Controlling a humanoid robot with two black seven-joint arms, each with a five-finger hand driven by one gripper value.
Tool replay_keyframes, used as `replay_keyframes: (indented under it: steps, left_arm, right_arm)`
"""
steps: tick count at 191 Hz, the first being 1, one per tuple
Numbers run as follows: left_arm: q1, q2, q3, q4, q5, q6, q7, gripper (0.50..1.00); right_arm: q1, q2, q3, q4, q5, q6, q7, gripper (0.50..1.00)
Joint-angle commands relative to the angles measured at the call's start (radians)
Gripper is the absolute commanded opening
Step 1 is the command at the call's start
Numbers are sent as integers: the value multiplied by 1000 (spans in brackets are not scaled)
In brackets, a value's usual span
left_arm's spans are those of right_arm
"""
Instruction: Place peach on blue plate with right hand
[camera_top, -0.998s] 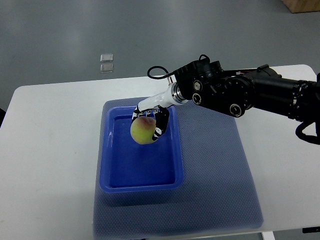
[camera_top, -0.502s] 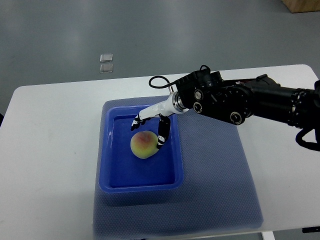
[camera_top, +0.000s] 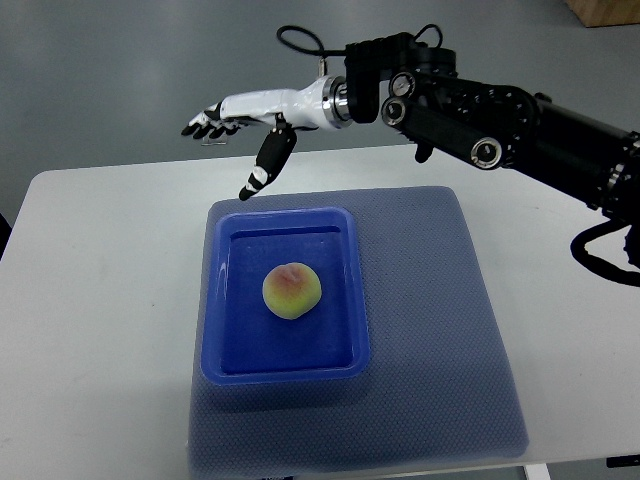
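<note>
Since half a second ago the right hand (camera_top: 245, 120) has lifted up and away, fingers spread and holding nothing, leaving the peach (camera_top: 291, 291) resting alone below and nearer the robot in the blue plate (camera_top: 216, 300), so the placing looks complete.

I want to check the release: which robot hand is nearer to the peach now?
Right. The right hand hovers open above the far edge of the blue plate, apart from the peach. The left hand is not in view.
</note>
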Motion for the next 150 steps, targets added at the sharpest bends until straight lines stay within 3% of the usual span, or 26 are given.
replay_keyframes:
  steps: [1, 24, 34, 37, 48, 49, 53, 73, 120, 150]
  left_arm:
    - [0, 0, 0, -9, 0, -1, 0, 1000]
    - [0, 0, 0, -20, 0, -1, 0, 1000]
    - [0, 0, 0, -20, 0, -1, 0, 1000]
    - [0, 0, 0, -23, 0, -1, 0, 1000]
    - [0, 0, 0, -23, 0, -1, 0, 1000]
    - [0, 0, 1, -23, 0, -1, 0, 1000]
    - [0, 0, 1, -23, 0, 0, 0, 1000]
    - [0, 0, 1, -23, 0, -1, 0, 1000]
    - [0, 0, 1, -23, 0, 0, 0, 1000]
    - [0, 0, 0, -23, 0, -1, 0, 1000]
  right_arm:
    - [-139, -82, 222, -3, 110, -17, 0, 932]
    - [-338, -92, 471, -16, 374, -65, 0, 932]
    - [-338, -92, 471, -16, 374, -65, 0, 932]
    - [-416, -86, 550, -17, 509, -108, 0, 932]
    - [-425, -85, 563, -17, 531, -116, 2, 930]
    - [-463, -77, 608, -20, 635, -155, 2, 932]
    - [-477, -75, 626, -20, 681, -171, 2, 932]
    - [-531, -66, 646, -32, 845, -203, 2, 932]
    - [-571, 1, 652, -117, 887, -200, 7, 932]
    - [-593, 9, 652, -120, 887, -194, 63, 932]
